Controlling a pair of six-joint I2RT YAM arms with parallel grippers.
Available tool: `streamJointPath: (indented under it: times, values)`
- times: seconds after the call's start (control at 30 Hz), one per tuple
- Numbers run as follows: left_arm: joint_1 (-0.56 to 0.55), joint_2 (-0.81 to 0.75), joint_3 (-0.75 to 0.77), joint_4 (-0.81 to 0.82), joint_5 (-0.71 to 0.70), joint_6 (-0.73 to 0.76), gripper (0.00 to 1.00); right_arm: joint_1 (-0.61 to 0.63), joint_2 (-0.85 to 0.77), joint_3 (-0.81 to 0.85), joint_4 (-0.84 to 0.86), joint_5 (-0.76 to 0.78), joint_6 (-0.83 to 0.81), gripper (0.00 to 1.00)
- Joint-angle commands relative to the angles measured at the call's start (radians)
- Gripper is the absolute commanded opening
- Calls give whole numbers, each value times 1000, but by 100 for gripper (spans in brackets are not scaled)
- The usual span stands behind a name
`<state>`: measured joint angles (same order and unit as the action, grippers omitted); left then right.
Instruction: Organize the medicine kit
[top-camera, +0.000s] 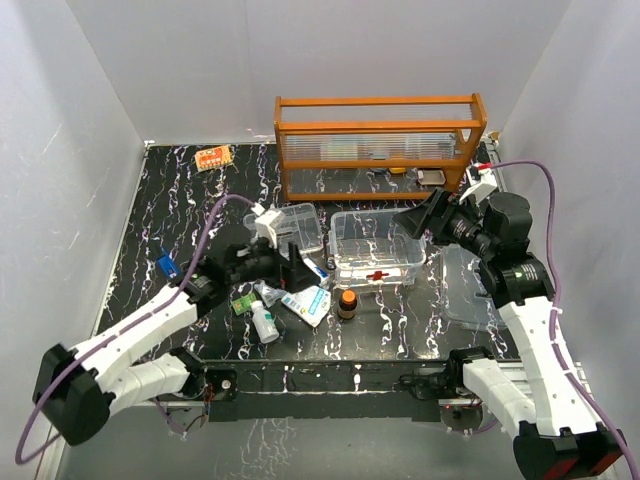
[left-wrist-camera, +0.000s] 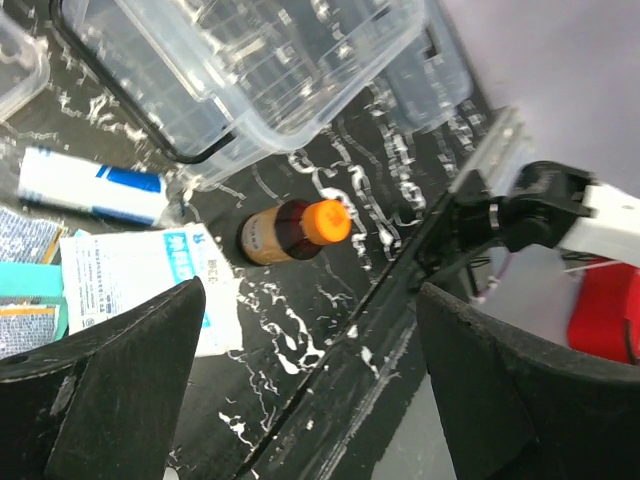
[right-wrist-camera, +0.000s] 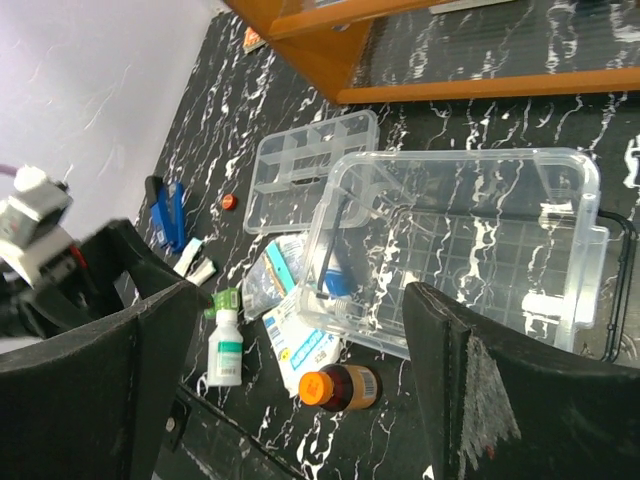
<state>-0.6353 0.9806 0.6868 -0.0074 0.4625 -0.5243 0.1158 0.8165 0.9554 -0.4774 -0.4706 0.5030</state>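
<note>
The medicine kit's clear box (top-camera: 377, 247), red cross on its near side, stands mid-table. Its divided tray (top-camera: 290, 228) lies just to the left and a clear lid (top-camera: 468, 292) to the right. A brown bottle with an orange cap (top-camera: 347, 303) stands in front of the box. My left gripper (top-camera: 290, 268) hovers open over the loose packets (top-camera: 308, 302), holding nothing; in its wrist view the gripper (left-wrist-camera: 310, 390) sits behind the table's front edge, with the bottle (left-wrist-camera: 290, 230) beyond. My right gripper (top-camera: 415, 220) is open and empty above the box's right end (right-wrist-camera: 560, 160).
An orange wooden rack (top-camera: 380, 140) stands at the back. An orange blister pack (top-camera: 213, 157) lies at the back left and a blue item (top-camera: 166, 265) at the left. A white bottle (top-camera: 264, 322) and a green carton (top-camera: 241, 303) lie near the front rail.
</note>
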Motion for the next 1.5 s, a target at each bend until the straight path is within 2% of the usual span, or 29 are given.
streamJointPath:
  times: [0.0,0.17,0.37,0.53,0.83,1.1,1.47]
  values:
    - [-153,88,33,35,-332,-2,84,-5,-4,1,80,102,33,82]
    - [-337,204,21,127,-507,-6,85,-5,-16,-15,45,170,40,82]
    - [-434,332,35,201,-578,-7,83,-5,-18,-36,47,187,56,82]
    - [-456,407,63,233,-625,-31,77,-6,-16,-49,49,203,60,82]
    - [-484,495,78,277,-640,-56,75,-5,-30,-63,46,214,65,81]
    - [-492,548,97,301,-648,-40,69,-5,-27,-76,50,211,63,81]
    - [-492,506,68,316,-650,3,44,-5,-22,-79,59,156,5,81]
